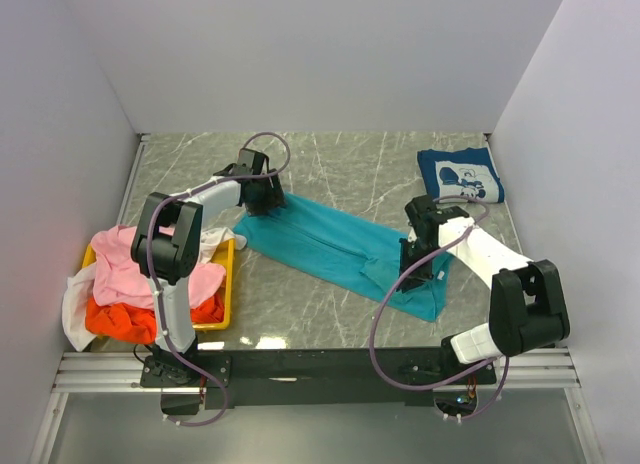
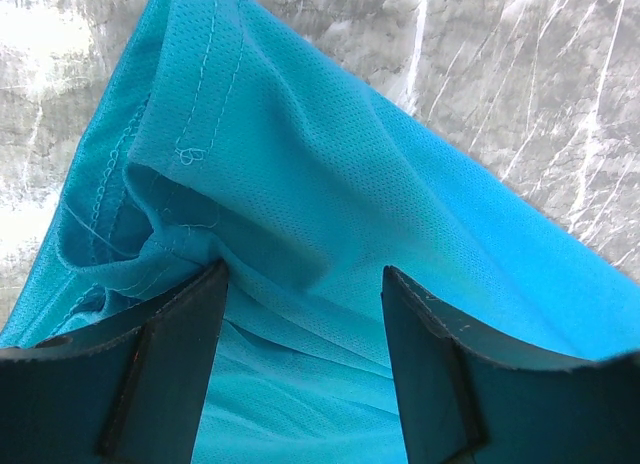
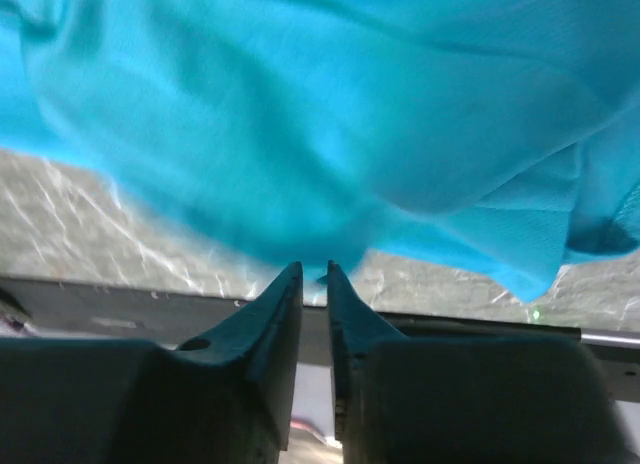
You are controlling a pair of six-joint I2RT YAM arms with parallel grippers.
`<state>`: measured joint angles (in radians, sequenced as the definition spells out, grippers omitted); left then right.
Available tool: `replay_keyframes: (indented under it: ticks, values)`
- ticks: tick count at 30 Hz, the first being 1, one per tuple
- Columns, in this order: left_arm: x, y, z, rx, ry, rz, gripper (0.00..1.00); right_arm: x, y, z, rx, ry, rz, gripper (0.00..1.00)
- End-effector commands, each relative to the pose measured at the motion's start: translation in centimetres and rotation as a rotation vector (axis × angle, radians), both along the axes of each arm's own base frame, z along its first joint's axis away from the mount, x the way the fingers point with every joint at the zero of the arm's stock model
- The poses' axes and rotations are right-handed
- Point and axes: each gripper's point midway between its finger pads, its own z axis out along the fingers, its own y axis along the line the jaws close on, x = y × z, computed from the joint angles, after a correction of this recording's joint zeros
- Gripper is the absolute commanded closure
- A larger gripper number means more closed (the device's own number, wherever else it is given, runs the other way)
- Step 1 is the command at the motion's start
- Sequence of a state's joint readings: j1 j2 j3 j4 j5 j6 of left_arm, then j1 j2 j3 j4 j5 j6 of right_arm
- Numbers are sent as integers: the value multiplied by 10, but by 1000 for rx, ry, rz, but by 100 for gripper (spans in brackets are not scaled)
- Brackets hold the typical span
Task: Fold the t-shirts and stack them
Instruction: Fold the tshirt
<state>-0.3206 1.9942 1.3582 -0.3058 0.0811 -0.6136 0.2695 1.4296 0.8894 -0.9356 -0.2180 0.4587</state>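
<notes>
The grey marbled tabletop (image 1: 340,164) carries everything. Across its middle the teal t-shirt (image 1: 330,246) lies stretched in a long band, running from about 11 o'clock down to 5 o'clock.

At 8 o'clock a yellow tray (image 1: 229,284) holds a loose heap: a pink t-shirt (image 1: 130,264) on top, an orange t-shirt (image 1: 120,319) under it, and a white t-shirt (image 1: 72,304) spilling over the tray's left rim.

At 1 o'clock, well apart from the teal one, a navy t-shirt (image 1: 460,174) lies folded with a white cartoon print facing up. No lettering on it can be read from here.

The left gripper (image 1: 262,199) sits on the teal band's far end. Its jaws stand wide apart, with bunched hem between them.

The right gripper (image 1: 415,274) is at the near end. Its jaws are parted by a thin slit and grip nothing. The blurred cloth just beyond the tips may brush them.
</notes>
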Motion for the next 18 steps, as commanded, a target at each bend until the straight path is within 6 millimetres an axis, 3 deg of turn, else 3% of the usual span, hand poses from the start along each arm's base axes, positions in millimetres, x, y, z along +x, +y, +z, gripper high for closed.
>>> replay_keyframes:
  ticks: [1, 6, 10, 11, 14, 18]
  values:
    - [7, 0, 5, 14, -4, -5, 31, -1, 11, 22, 66, -16, 57, 72]
    - [13, -3, 32, -4, -38, -10, 30, 23, 4, 36, 39, -67, 18, 60]
    - [17, -3, 58, -17, -67, -13, 28, 48, -18, 36, 13, -118, -102, 60]
    - [20, -1, 63, -25, -75, -7, 28, 57, -35, 34, -24, -137, -168, 59]
    - [26, 8, 68, -59, -81, 17, 27, 75, -65, 28, -85, -174, -282, 59]
    - [37, 27, 61, -66, -66, 57, 27, 94, -90, 19, -95, -197, -390, 59]
